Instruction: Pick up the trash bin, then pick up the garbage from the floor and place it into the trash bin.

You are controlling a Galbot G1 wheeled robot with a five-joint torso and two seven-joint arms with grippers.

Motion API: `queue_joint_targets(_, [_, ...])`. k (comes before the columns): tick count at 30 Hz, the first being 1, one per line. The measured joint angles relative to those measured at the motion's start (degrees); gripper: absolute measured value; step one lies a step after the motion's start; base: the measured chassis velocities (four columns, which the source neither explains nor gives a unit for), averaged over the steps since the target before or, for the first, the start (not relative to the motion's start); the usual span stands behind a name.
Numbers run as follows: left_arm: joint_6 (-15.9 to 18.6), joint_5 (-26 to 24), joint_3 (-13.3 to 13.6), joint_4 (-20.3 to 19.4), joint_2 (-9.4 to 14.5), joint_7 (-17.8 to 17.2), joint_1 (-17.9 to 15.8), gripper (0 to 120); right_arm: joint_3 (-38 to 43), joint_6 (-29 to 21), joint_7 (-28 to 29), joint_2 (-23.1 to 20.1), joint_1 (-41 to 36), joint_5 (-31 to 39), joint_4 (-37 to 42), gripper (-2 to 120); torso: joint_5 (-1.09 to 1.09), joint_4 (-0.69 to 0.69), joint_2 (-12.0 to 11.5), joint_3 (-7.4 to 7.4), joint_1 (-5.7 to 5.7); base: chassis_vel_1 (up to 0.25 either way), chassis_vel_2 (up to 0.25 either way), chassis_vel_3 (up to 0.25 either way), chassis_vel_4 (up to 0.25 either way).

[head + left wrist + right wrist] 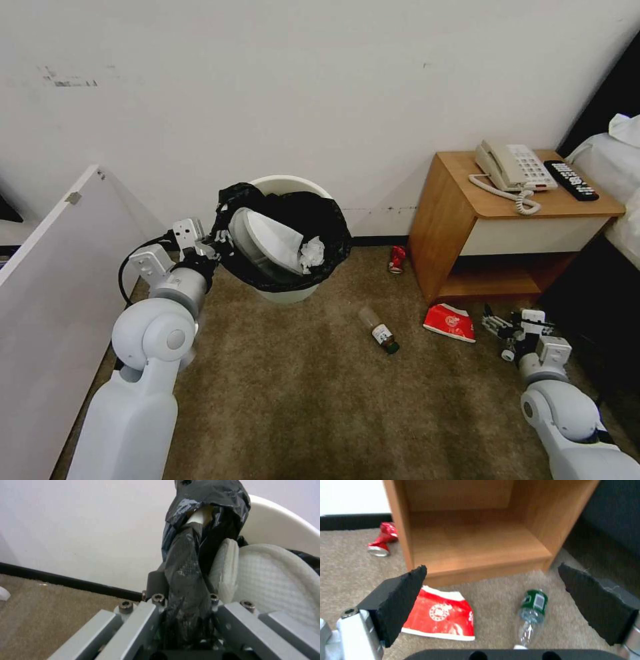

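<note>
The trash bin (pixel 288 183), white with a black bag over its rim, leans toward me near the wall. My left gripper (pixel 208 252) (pixel 186 593) is shut on its bagged rim. Inside lie a white slipper (pixel 267 240) (pixel 273 580) and a tissue (pixel 312 253). Garbage on the carpet: a red packet (pixel 450 322) (pixel 440 615), a red can (pixel 397 259) (pixel 381 542), a small bottle (pixel 380 331), and a clear green-labelled bottle (pixel 531 610). My right gripper (pixel 492 324) (pixel 490 567) hangs open low over the carpet, with the green-labelled bottle and the packet's edge between its fingers.
A wooden nightstand (pixel 453 220) (pixel 470 542) stands just beyond the right gripper, carrying a beige telephone (pixel 513 167) and a black remote (pixel 571 180). A bed (pixel 617 173) lies at the far right. A white panel (pixel 53 280) leans at the left. Open carpet lies in front.
</note>
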Motion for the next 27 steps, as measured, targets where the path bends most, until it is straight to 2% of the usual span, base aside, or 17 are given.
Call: queue_joint_targets(27, [0.0, 0.2, 0.0, -0.9, -0.1, -0.1, 0.8, 5, 0.6, -0.1, -0.7, 3.3, 7.9, 2.4, -13.4, 100, 0.0, 0.0, 0.0, 0.0, 0.0, 0.0, 0.0, 0.0, 0.0])
